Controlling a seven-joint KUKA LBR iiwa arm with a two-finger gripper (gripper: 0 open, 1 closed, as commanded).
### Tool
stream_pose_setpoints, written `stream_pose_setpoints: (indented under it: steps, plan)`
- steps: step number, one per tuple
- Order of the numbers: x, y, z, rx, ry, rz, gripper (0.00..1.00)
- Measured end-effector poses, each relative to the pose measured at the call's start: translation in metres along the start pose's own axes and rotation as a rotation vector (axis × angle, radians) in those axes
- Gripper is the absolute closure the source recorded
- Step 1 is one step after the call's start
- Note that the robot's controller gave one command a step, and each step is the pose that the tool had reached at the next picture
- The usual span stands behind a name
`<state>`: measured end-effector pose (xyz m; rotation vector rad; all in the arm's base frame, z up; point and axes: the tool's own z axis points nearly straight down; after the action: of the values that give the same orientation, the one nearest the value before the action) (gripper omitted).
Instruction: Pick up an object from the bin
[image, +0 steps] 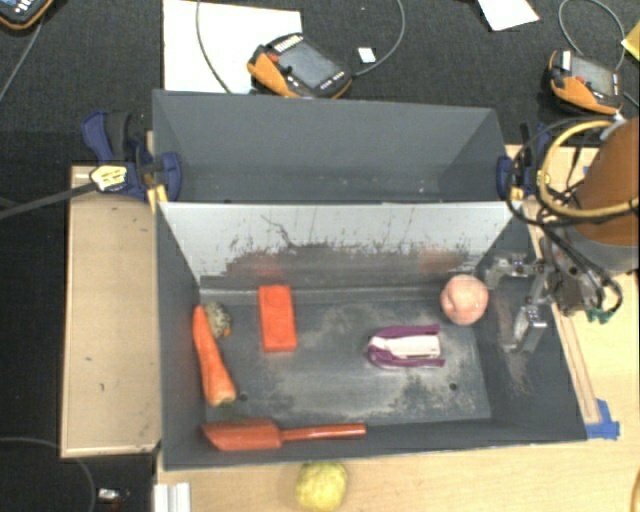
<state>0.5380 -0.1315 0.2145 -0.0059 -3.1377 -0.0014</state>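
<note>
The bin is dull grey metal, floor scuffed; the purple-and-white thing toward three o'clock looks glossy plastic, the carrot at nine matt.

The arm on this rig wears a rounded orange-brown cover up at the wrist, with a dark, almost black housing tucked underneath. A messy bundle of cables loops around it, one bright yellow and a couple of black ones. Down at the business end the gripper is bare silver-grey metal, all blocky plates and brackets, pretty industrial looking. There's also a little green bit by the dark part, can't tell what it is.
</note>
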Motion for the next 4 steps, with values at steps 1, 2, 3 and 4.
stream_pose_setpoints:
  steps: [1,2,3,4]
  plan:
    - [-0.002,0.001,-0.004,0.002,-0.008,-0.006,0.00]
    - [-0.023,0.069,0.130,0.003,-0.012,-0.149,0.00]
    - [-0.020,0.083,0.088,0.003,-0.020,0.195,0.00]
    - [-0.021,0.074,0.149,0.000,-0.007,-0.152,0.00]
